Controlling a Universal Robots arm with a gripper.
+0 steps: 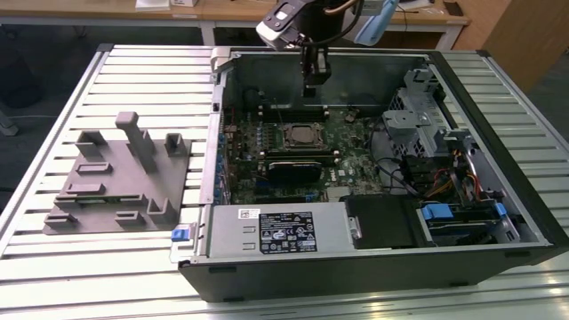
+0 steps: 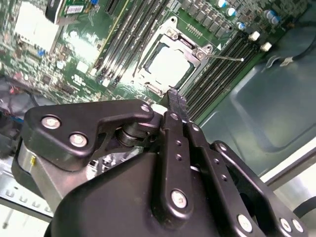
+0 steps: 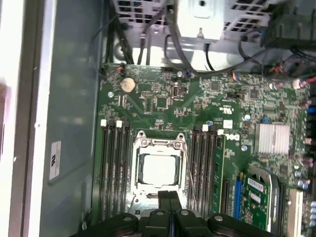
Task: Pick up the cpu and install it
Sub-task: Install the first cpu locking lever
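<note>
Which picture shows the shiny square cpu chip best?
The first wrist view: the cpu faces the camera squarely in its socket, nearly whole. The second wrist view shows it slanted; the exterior view shows it small, inside the case.

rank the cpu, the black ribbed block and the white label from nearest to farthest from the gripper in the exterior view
Measured from the gripper in the exterior view:
1. cpu: nearest, lying just under the jaws in the picture.
2. black ribbed block: next, just past the cpu, mid-board.
3. white label: farthest, by the near wall of the computer case.
</note>
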